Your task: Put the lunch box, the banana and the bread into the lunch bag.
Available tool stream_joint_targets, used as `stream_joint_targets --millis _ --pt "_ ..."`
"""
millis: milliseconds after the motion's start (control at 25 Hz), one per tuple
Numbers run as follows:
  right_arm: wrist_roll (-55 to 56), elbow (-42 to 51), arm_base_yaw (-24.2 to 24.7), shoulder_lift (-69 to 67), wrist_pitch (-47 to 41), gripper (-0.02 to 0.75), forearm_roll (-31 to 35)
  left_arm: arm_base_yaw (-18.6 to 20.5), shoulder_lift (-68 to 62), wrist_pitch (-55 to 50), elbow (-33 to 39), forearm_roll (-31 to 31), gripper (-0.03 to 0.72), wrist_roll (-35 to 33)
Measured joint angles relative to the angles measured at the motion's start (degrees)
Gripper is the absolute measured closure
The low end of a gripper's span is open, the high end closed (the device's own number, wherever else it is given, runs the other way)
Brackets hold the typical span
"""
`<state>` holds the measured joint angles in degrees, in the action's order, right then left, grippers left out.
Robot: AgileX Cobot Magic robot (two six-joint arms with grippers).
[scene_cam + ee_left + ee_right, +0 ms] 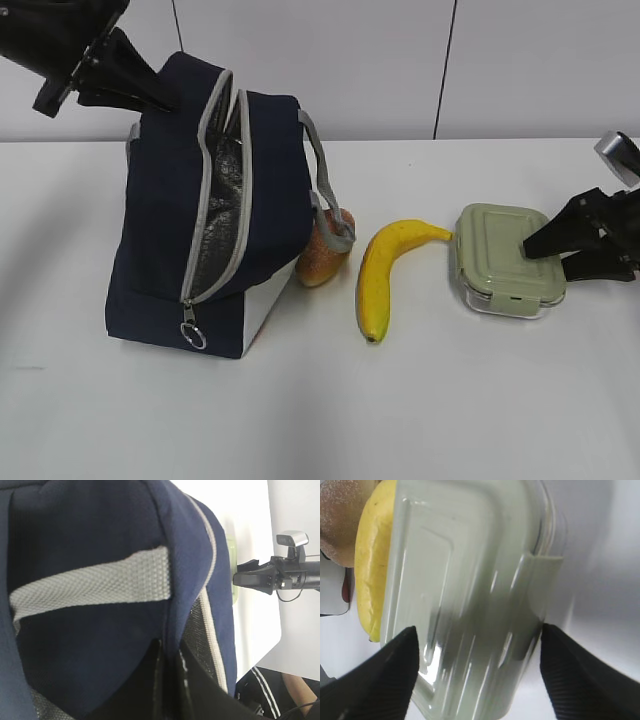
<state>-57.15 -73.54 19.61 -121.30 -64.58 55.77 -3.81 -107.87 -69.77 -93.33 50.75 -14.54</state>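
Note:
The navy lunch bag stands at the left, unzipped, with its silver lining showing. My left gripper is shut on the fabric of its top edge; in the left wrist view the fingers pinch blue cloth below the grey strap. The bread lies against the bag's right side, partly behind a strap. The banana lies beside it. The lunch box with its green lid sits to the right. My right gripper is open, its jaws on either side of the lunch box's right end.
The right wrist view also shows the banana and the bread beyond the box. The white table ends at a white wall at the back. A person in dark clothes is partly seen in the corner of the left wrist view.

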Motion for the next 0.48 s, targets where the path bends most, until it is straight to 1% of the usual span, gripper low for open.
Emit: stream_joint_targets --millis 200,400,480 --pt "-0.77 0.0 0.0 -0.64 0.53 0.22 0.77 0.0 0.0 0.0 0.0 0.0 0.702 0.0" --pt "-0.9 -0.58 0.0 -2.57 -0.39 0.241 2.82 0.0 0.0 0.0 0.0 0.0 0.702 0.0" --pt "-1.0 -1.08 0.04 -3.26 -1.11 0.262 3.72 0.0 0.0 0.0 0.0 0.0 0.702 0.0"
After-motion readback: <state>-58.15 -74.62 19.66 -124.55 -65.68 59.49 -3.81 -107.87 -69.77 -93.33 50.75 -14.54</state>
